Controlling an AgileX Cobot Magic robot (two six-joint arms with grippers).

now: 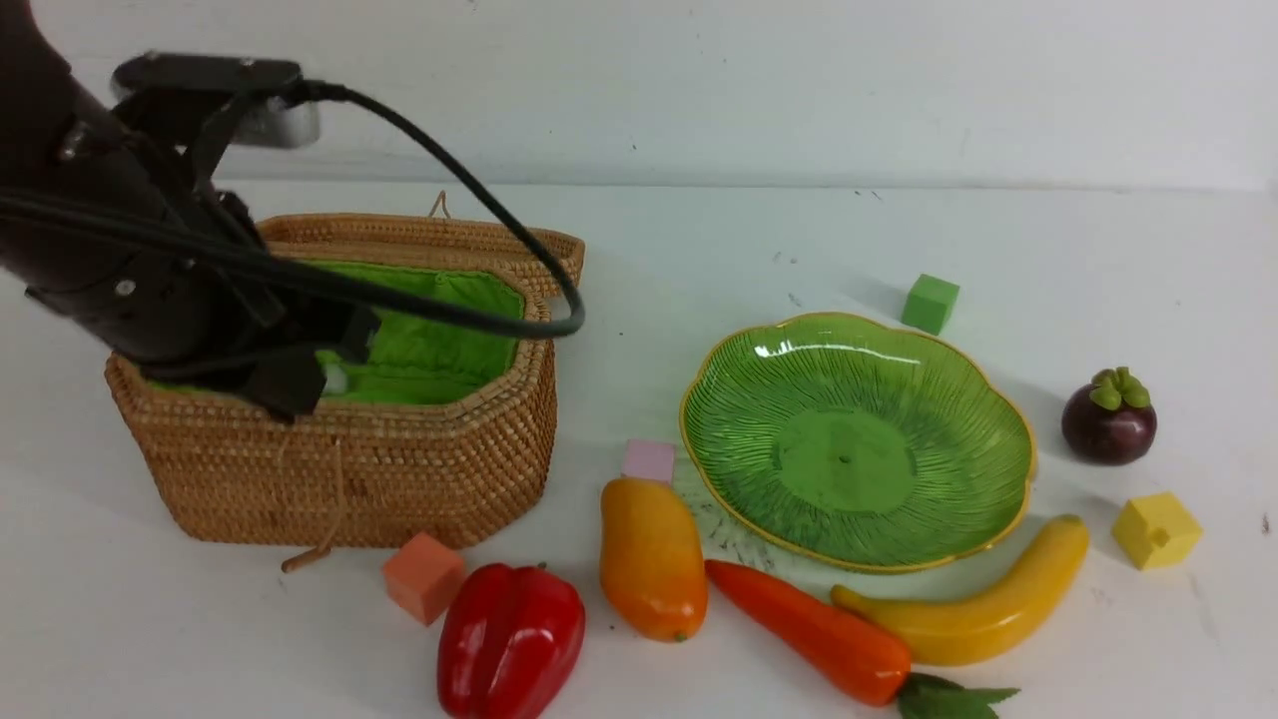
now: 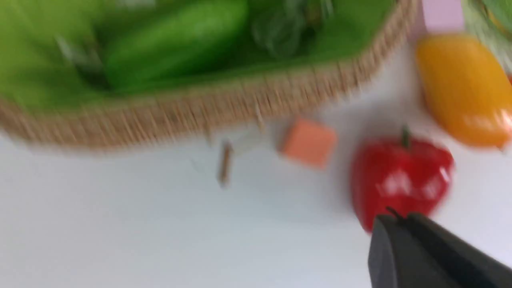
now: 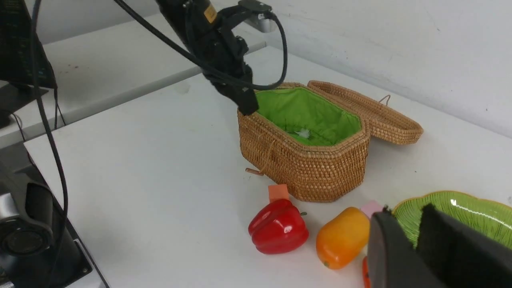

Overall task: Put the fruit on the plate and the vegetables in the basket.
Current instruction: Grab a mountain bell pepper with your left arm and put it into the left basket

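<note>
Left fingers [image 2: 400, 248] together, empty, at basket [image 1: 399, 469] rim, frame left. Right fingers [image 3: 390, 248] slightly apart, empty. Bell pepper [image 1: 509, 639] on desk [image 1: 899, 250], bottom centre-left. Glossy, probably light and slippery, so pinch across mid-body.

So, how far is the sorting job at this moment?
Done: the green gourd and a greyish-white item lie in the basket. In hand: nothing; the left hand is shut and empty at the basket's rim. Left: bell pepper and carrot lie on the table, and mango, banana and mangosteen too; the plate is bare.
</note>
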